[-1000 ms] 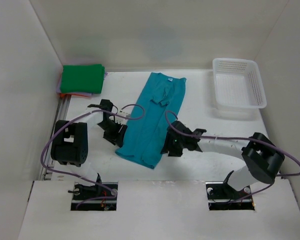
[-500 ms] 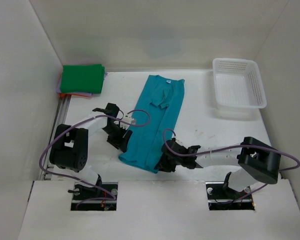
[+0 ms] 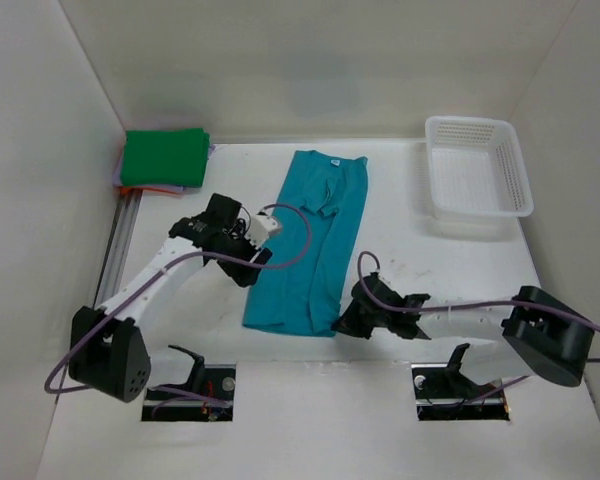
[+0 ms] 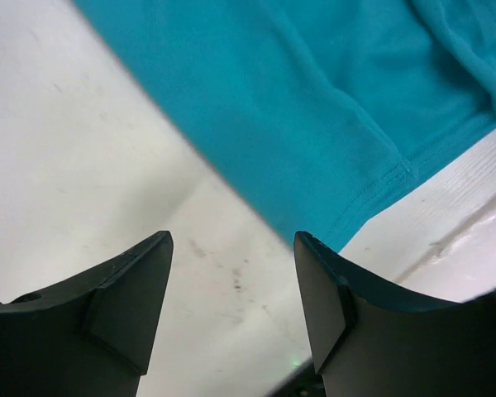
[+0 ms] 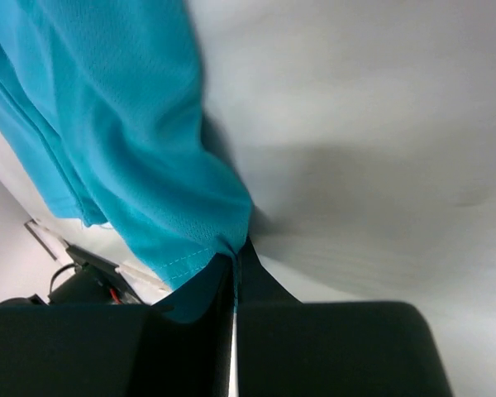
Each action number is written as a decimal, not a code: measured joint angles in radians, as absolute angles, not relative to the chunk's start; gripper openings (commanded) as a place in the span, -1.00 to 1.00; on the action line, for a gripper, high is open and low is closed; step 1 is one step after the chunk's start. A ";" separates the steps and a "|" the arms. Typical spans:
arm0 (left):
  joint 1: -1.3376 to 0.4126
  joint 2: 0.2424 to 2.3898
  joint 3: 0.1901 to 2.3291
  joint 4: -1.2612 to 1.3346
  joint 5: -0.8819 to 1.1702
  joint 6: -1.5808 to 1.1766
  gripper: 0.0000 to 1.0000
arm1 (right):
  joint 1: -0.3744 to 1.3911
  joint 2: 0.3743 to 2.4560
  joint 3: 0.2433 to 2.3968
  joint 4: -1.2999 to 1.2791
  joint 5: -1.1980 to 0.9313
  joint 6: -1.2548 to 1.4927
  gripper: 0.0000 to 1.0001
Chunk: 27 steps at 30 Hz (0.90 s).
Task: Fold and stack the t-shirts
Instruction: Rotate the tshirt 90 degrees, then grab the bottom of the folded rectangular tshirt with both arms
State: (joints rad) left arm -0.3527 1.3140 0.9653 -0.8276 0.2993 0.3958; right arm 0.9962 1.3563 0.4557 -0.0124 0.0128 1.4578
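A teal t-shirt (image 3: 310, 245), folded into a long strip, lies in the middle of the table, collar end toward the back. My right gripper (image 3: 344, 322) is at its near right corner, shut on the hem (image 5: 194, 248), and the cloth (image 5: 124, 124) bunches up from the pinch. My left gripper (image 3: 248, 270) hovers at the shirt's left edge. It is open with nothing between its fingers (image 4: 132, 281), and only bare table shows between them below the teal cloth (image 4: 314, 99). A folded green t-shirt (image 3: 163, 157) tops a stack at the back left, with lavender (image 3: 117, 166) and orange (image 3: 125, 189) edges showing underneath.
A white mesh basket (image 3: 477, 165) stands at the back right. White walls close in the table on the left, back and right. A metal rail (image 3: 120, 240) runs along the table's left side. Purple cables loop off both arms over the table.
My right gripper slid to the shirt's near right corner and shut on the hem. My left gripper opened wider and rose; the shirt's near edge shifted a little.
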 measured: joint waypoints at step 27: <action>-1.164 1.129 0.530 -0.646 0.008 0.912 0.16 | 1.007 0.915 0.239 -0.156 -0.019 1.331 -0.09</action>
